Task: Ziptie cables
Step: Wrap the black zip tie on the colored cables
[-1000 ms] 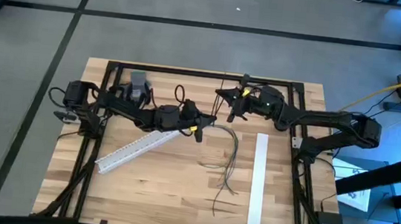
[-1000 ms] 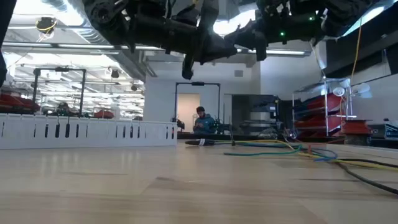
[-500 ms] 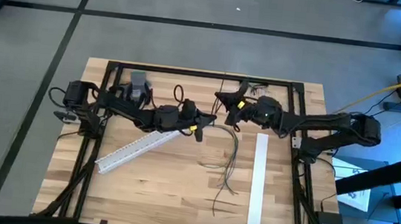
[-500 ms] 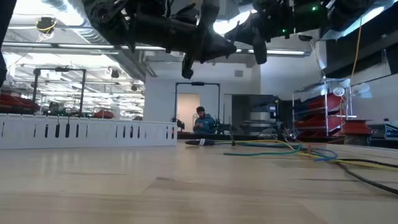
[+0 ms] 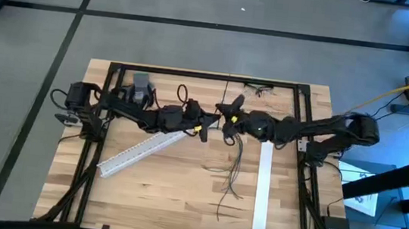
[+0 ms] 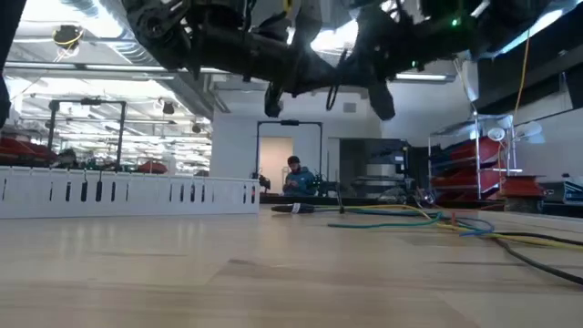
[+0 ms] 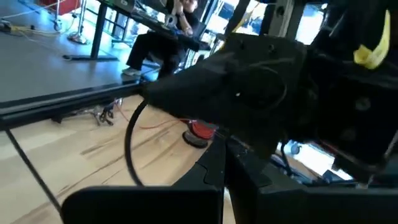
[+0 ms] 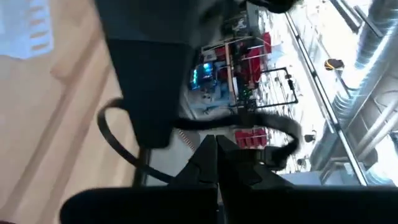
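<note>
The cables are several thin dark strands lying loosely bunched on the wooden table, right of its middle. Both grippers hang in the air above the far end of the bunch, close together. My left gripper reaches in from the table's left, and its fingers meet in the left wrist view. My right gripper reaches in from the right, and its fingers also meet in its wrist view. I see nothing between the left gripper's fingers, but a thin black looped zip tie runs into the right gripper's fingers. In the low view both grippers, left and right, hang well above the tabletop.
A long white slotted strip lies slanting on the table's left half, and a second strip lies straight along the right side. A grey block sits at the far left. A black rail frame borders the table.
My right gripper has moved toward the table's left and near edges and come lower. It has closed in on the left gripper above the far end of the cables. The cables have stayed where they were.
</note>
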Available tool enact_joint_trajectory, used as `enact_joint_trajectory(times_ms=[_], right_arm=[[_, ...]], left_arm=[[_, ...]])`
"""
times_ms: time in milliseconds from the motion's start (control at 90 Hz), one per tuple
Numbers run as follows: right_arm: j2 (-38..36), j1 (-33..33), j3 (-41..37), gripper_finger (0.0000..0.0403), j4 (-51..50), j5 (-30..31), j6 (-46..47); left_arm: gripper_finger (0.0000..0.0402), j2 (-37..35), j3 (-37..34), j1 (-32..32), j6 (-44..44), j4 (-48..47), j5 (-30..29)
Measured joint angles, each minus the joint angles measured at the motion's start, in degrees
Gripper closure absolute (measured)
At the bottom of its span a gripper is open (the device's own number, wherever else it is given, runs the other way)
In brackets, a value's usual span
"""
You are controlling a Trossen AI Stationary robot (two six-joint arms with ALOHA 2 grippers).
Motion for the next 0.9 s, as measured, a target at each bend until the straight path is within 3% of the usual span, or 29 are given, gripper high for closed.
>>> enact_joint_trajectory(times_ms=[133,356,589,722,900], right_arm=[[1.4,0.74,-0.04,0.0403,4.77,4.35,-5.02],[0.42,0.74,-0.06,0.0403,6.13,4.83,-5.19],[0.81,1.61,-0.04,0.0403,-1.36,0.96,8.68],[1.33,1.9,-0.04,0.0403,-1.1,3.99,9.05],[0.8,1.81,-0.04,0.0403,-0.85,3.3,9.71]], left_arm=[[0.0401,0.04,0.0,0.04,1.9,-2.85,-0.07],[0.0401,0.04,0.0,0.04,2.29,-8.68,-0.26],[0.0401,0.06,0.0,0.17,3.79,-5.5,-1.61],[0.0401,0.06,0.0,0.37,4.45,-5.79,-1.69],[0.0399,0.06,0.0,0.37,5.51,-6.59,0.21]])
